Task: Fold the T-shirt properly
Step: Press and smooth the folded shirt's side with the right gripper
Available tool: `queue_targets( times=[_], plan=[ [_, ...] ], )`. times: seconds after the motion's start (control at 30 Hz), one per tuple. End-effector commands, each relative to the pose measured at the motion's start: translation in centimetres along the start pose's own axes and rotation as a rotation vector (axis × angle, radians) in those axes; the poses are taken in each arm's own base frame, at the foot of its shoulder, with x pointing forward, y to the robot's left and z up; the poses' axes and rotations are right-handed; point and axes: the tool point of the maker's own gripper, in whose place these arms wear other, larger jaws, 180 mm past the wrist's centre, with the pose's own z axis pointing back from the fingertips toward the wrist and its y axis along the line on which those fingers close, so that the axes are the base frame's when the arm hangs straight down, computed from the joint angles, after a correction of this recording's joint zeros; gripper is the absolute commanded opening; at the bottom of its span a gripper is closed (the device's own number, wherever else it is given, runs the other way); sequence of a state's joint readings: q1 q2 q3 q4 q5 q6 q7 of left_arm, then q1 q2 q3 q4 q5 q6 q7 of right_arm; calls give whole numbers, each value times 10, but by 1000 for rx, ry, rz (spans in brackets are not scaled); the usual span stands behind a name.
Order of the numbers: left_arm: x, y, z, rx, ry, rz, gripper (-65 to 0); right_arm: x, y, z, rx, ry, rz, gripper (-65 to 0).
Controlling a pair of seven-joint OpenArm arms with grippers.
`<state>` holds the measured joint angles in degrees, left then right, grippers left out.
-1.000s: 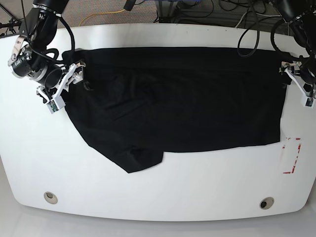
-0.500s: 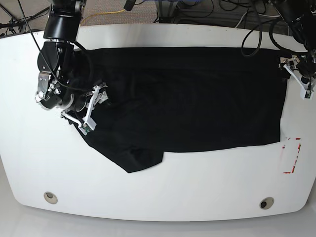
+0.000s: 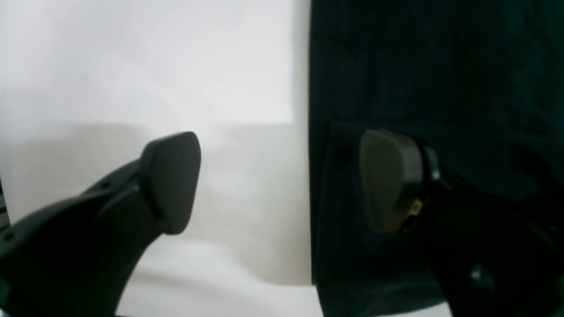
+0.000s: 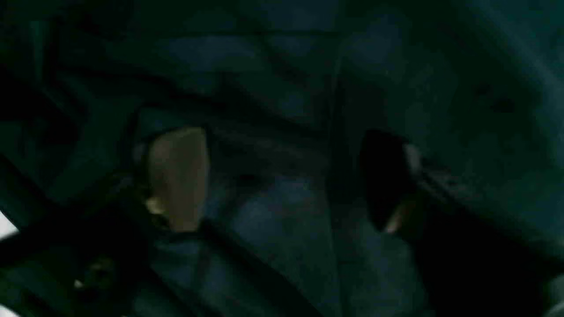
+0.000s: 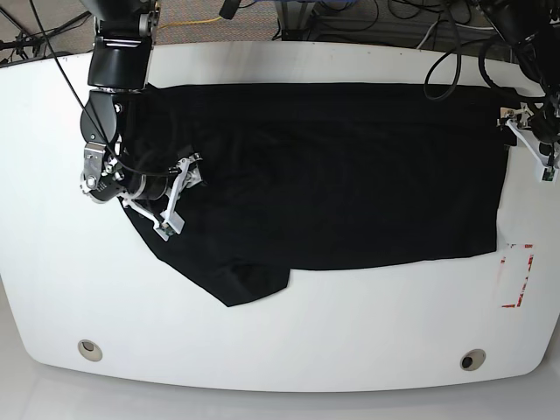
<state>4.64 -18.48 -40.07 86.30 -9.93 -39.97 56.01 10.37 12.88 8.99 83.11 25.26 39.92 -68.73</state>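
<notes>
The black T-shirt (image 5: 332, 171) lies spread across the white table (image 5: 350, 324), with one sleeve pointing to the front left (image 5: 241, 280). My right gripper (image 5: 178, 197) is over the shirt's left part. In the right wrist view it (image 4: 282, 180) is open, with wrinkled black cloth (image 4: 282, 229) under and between the fingers. My left gripper (image 5: 529, 144) is at the shirt's right edge. In the left wrist view it (image 3: 282, 180) is open and straddles the shirt's edge (image 3: 396, 66), with one finger (image 3: 169, 180) over bare table and the other (image 3: 387, 180) over cloth.
A white patch with red marks (image 5: 514, 276) lies on the table right of the shirt's front corner. Two round holes (image 5: 88, 349) (image 5: 472, 360) sit near the front edge. Cables (image 5: 367, 17) run behind the table.
My right arm has moved from the shirt's left edge inward over the cloth, a bit further right than half a second ago. My left gripper has stayed at the right edge.
</notes>
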Motion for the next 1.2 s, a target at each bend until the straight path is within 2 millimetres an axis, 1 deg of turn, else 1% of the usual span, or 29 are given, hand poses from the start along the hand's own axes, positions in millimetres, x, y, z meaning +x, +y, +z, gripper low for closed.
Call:
queue_targets(
  times=[0.0, 0.07, 0.1, 0.17, 0.3, 0.37, 0.4, 0.57, 0.6, 0.73, 0.9, 1.0, 1.07, 1.17],
  plan=[
    [17, 11, 8, 26, -49, -15, -126, 19, 1, 3, 1, -56, 13, -287],
    [17, 11, 8, 25, -49, -14, -126, 18, 2, 3, 3, -55, 12, -354],
    [16, 10, 7, 24, -50, -13, -126, 19, 3, 3, 4, -57, 13, -404],
    [16, 10, 7, 24, -50, -13, -126, 20, 3, 3, 6, -62, 14, -477],
    [16, 10, 7, 24, -50, -13, -126, 24, 2, 5, 1, -69, 18, -647],
    [16, 10, 7, 24, -50, -13, -126, 26, 1, 6, -1, -72, 21, -650],
    [16, 10, 7, 24, -50, -13, -126, 32, 0, 9, -8, -85, 29, -650],
    [16, 10, 7, 24, -48, -13, -126, 44, -3, 15, -24, -111, 50, -650],
    [16, 10, 7, 24, -48, -13, -126, 49, -3, 16, -27, -120, 54, -650],
    [15, 10, 7, 24, -46, -14, -126, 56, -4, 18, -29, -136, 59, -650],
    [15, 10, 7, 24, -46, -14, -126, 74, -6, 21, -28, -215, 58, -650],
    [19, 10, 11, 33, -58, -28, -126, 72, -7, 15, -14, -216, 37, -642],
    [26, 11, 16, 46, -74, -44, -126, 72, -9, 13, -11, -212, 30, -601],
    [38, 4, 22, 48, -99, -87, -126, 71, -12, 16, -18, -210, 30, -463]
  ],
)
